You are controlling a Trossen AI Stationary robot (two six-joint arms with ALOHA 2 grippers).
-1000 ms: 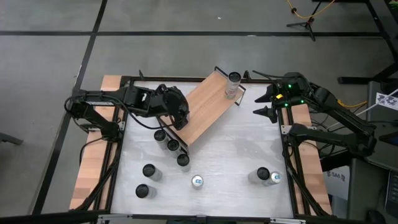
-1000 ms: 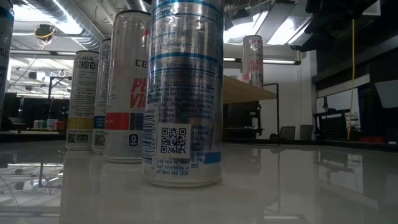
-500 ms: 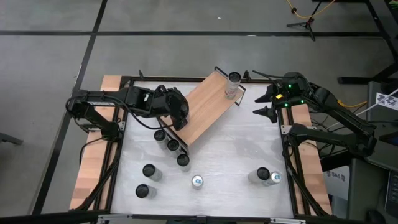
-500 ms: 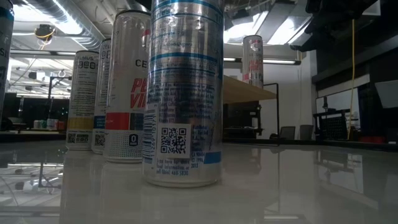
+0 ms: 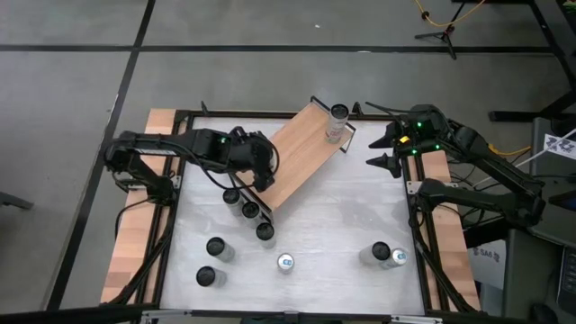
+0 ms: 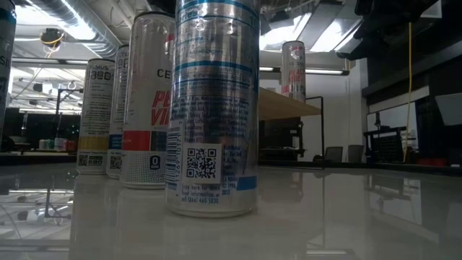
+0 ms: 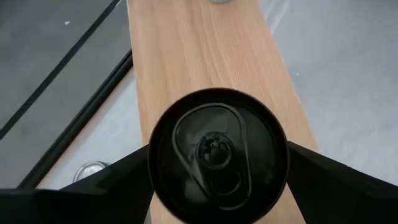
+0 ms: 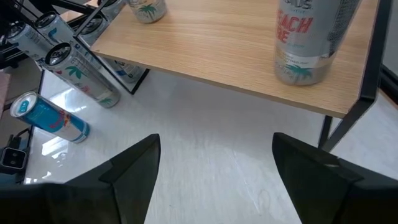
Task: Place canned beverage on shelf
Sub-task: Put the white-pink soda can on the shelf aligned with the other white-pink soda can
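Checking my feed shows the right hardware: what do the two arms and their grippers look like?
Both arms are dark, jointed, with black cables along them. The right arm shows small green lights near its wrist; the left arm shows one. Each gripper, left and right, has two flat, matte black fingers.

Shelf [image 5: 301, 153] matt light wood; can [image 7: 217, 155] lid glossy black metal.
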